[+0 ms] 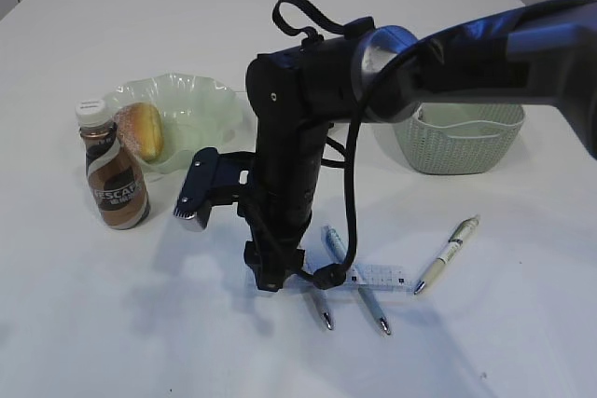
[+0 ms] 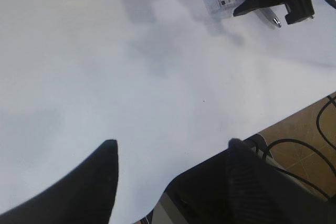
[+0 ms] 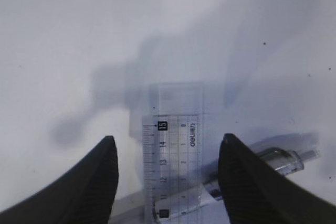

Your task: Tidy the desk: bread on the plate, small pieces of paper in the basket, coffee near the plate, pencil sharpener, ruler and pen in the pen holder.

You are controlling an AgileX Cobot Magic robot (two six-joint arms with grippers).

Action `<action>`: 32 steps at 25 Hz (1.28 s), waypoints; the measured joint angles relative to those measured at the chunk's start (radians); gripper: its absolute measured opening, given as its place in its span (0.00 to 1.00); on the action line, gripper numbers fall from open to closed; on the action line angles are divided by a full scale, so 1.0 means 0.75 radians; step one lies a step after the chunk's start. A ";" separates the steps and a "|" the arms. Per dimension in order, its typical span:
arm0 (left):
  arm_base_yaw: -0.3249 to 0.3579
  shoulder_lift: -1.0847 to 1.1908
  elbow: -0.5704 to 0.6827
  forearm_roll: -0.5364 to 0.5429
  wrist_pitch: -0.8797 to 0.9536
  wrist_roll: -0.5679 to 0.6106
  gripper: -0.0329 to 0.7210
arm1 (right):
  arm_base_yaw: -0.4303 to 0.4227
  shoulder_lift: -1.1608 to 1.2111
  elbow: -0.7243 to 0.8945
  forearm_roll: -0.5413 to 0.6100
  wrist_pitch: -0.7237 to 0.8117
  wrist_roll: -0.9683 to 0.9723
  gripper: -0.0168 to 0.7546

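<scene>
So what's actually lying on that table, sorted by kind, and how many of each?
Pens: 3, two beside the ruler, one apart on the right
Ruler: 1
Coffee bottle: 1
Bread: 1
Plate: 1
Basket: 1
Total: 8; the arm may hide more.

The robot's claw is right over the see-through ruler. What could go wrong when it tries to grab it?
1. The ruler lies flat across a pen, so the open right gripper might pinch both or slip off.
2. Closing could knock the pens underneath, rolling them away.
</scene>
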 joint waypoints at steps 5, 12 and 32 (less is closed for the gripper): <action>0.000 0.000 0.000 0.002 -0.002 0.000 0.65 | 0.000 0.032 0.000 0.000 -0.003 0.000 0.64; 0.000 0.000 0.000 0.003 -0.002 0.000 0.65 | 0.000 0.065 -0.005 0.002 -0.013 0.000 0.64; 0.000 0.000 0.000 0.016 -0.002 0.000 0.65 | 0.000 0.082 -0.056 0.002 0.071 0.003 0.39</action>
